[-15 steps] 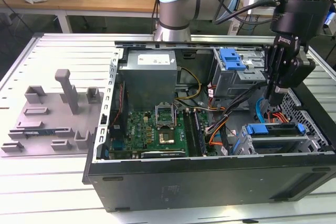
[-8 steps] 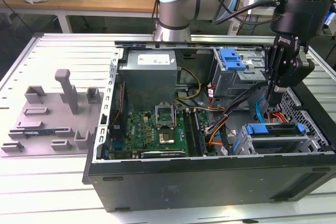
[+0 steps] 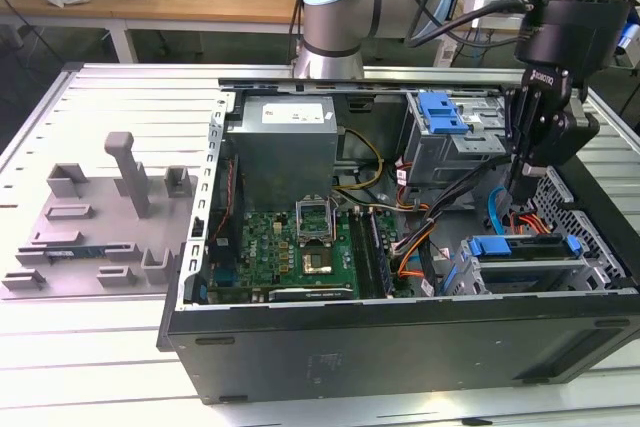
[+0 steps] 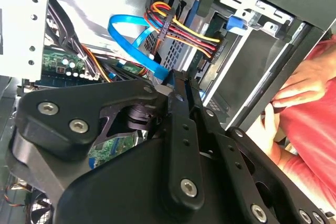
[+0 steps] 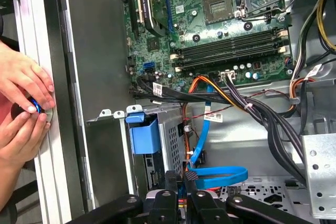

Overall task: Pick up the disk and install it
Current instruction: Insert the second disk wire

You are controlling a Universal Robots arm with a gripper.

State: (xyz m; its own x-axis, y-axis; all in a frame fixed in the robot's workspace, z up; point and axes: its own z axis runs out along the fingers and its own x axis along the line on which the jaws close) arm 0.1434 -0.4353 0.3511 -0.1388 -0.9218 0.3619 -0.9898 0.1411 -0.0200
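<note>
The disk lies flat in the drive cage at the near corner of the open computer case, on the exterior view's right, with its blue bracket across the top. My gripper hangs just above and behind the cage, over the cables, fingers drawn together and nothing clearly between them. In the first wrist view the fingertips hover by a blue flat cable beside the cage, where a blue bracket end shows. In the second wrist view the gripper points at the same blue cable.
The motherboard, a grey power supply box and an upper bay with a blue clip crowd the case. Cable bundles run between them. A person's hands hold a small dark object beyond the case's edge. A grey fixture lies at the exterior view's left.
</note>
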